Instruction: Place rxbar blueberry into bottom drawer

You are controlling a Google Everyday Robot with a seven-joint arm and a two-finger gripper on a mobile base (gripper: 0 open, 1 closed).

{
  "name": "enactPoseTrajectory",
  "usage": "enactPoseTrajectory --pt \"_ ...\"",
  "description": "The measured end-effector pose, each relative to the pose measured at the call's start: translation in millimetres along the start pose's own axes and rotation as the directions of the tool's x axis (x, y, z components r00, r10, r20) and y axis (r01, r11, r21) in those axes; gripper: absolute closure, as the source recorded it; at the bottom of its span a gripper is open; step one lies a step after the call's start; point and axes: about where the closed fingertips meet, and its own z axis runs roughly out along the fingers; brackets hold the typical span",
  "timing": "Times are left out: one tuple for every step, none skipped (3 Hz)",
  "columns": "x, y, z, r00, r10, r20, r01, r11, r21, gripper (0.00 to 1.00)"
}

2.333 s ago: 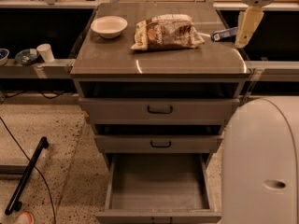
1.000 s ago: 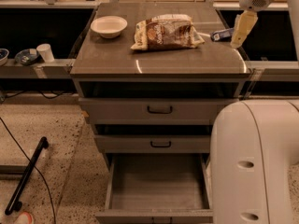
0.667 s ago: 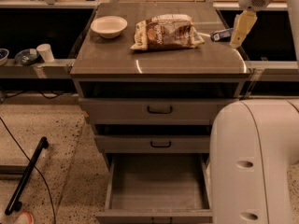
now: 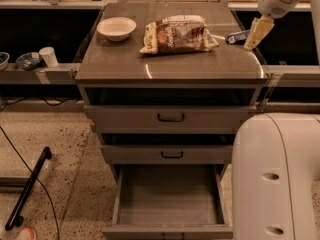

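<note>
Blue rxbar blueberry (image 4: 236,36) is sitting on the table (image 4: 175,64) just beside the tool (image 4: 257,34) (can't tell how wide); bottom drawer (image 4: 170,199) below is waiting open, nothing delivered.

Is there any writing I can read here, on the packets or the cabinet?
Snack bag: print present, too blurred to read.
Blue-wrapped bar, beside the gripper at the cabinet top's right edge: too small to read.
No other writing visible.
</note>
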Motion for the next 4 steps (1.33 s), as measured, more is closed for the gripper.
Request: enactPoseTrajectory --pt "13.1 -5.7 11.9 1.0 -0.01 0.009 0.01 0.9993 0.036 0.28" --pt "22.8 -10.4 22.6 1.0 -0.026 -0.007 0.026 0.9979 0.059 0.5" --pt "27.2 -16.4 32.3 0.999 -0.043 -0.029 0.045 0.9957 0.081 0.51" --pt "28.0 -20.3 43.5 0.997 -0.074 -0.038 0.077 0.9925 0.095 0.5"
